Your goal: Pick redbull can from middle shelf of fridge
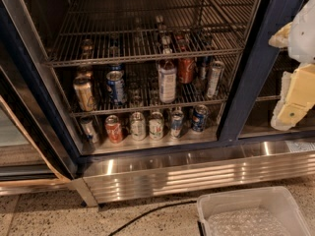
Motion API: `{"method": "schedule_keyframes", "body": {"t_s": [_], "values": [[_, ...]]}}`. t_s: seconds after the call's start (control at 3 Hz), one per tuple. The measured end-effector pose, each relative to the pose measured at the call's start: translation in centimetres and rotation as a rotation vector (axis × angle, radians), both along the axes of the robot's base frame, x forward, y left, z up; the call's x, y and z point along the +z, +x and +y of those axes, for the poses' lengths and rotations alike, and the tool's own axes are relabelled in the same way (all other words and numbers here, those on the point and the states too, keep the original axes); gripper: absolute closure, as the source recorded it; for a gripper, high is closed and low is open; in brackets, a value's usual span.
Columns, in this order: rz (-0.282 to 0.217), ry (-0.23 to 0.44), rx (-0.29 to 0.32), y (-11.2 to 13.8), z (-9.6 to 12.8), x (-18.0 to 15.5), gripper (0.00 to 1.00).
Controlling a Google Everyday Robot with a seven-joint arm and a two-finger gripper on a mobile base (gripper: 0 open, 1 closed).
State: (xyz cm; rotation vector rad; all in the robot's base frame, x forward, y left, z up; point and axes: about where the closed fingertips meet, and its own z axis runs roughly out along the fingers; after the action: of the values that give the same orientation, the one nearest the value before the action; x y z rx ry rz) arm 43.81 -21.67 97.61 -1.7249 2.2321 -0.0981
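The fridge [246,82] stands open, with a dark blue frame and wire racks. The redbull can [215,78], slim and silvery with bluish patches, stands upright at the right end of the middle shelf [142,109], close to the blue centre post. My gripper [294,100], white with pale yellow parts, hangs at the right edge of the camera view. It is outside the compartment, to the right of the post, and well apart from the can. It holds nothing that I can see.
On the same rack stand a gold can [84,93], a wider blue soda can [116,86], a bottle [167,80], a red can [186,69] and a slim dark-blue can [203,65]. Several cans line the fridge floor [147,144]. A white bin [251,213] and a black cable [147,213] lie on the ground.
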Motion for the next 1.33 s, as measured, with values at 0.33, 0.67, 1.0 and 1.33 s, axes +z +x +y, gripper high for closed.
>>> {"method": "schedule_keyframes", "body": {"t_s": [0.33,0.67,1.0,1.33], "values": [[-0.009,0.005,-0.011,0.0,0.0,-0.1,0.0],[-0.035,0.009,-0.046,-0.3,0.4,-1.2,0.0],[-0.073,0.02,-0.084,0.2,1.3,-4.3,0.0],[-0.126,0.037,-0.129,1.3,2.4,-9.1,0.0]]}}
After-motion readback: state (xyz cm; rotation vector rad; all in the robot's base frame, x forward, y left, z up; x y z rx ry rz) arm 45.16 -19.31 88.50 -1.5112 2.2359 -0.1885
